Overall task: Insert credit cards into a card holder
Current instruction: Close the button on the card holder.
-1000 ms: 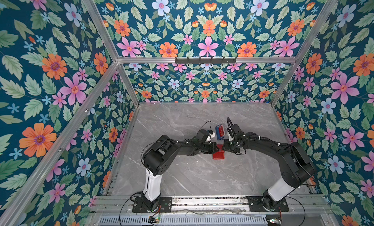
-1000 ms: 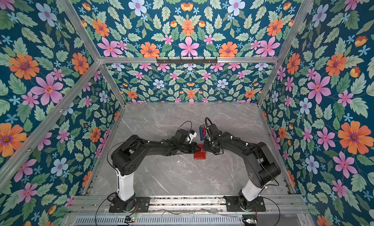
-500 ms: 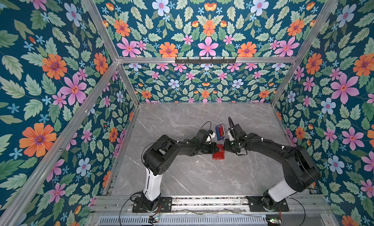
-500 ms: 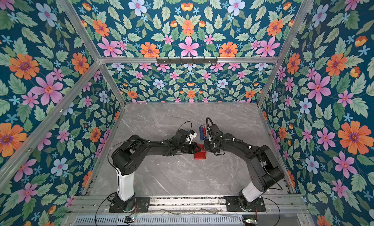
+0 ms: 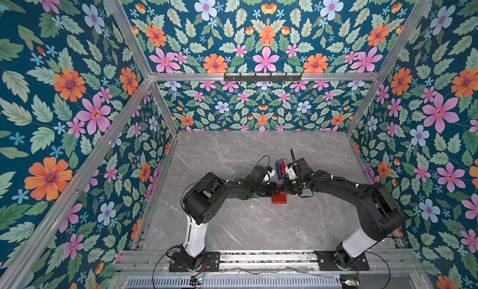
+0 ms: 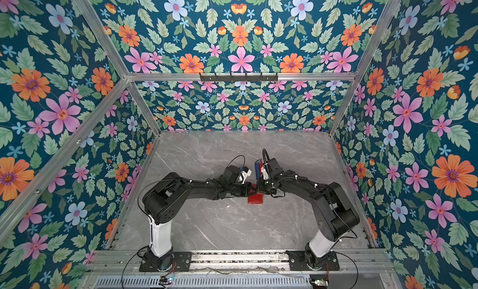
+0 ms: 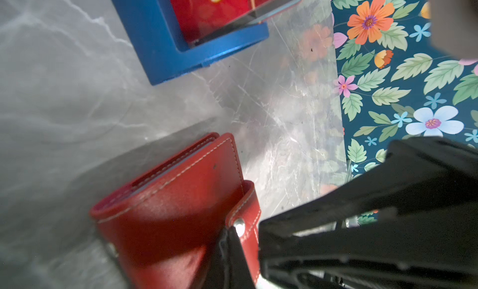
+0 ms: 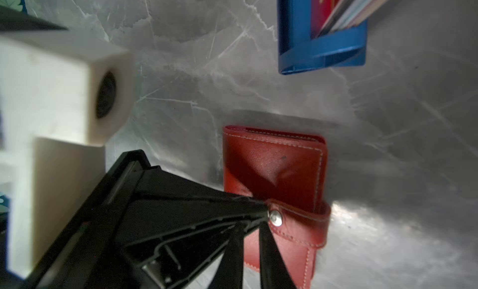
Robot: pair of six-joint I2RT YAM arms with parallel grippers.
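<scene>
Fingers of my left gripper (image 7: 230,238) are closed at the snap tab of the wallet (image 7: 168,223); for the right gripper (image 8: 252,228) I cannot tell. On the table (image 5: 232,223), near centre in a top view: blue rack (image 5: 278,168), wallet lying just below it, cards (image 8: 349,8) standing in the rack.

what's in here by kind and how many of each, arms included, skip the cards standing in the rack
red card holder: 1
blue card rack: 1
robot arms: 2, the left arm and the right arm
total: 4
</scene>
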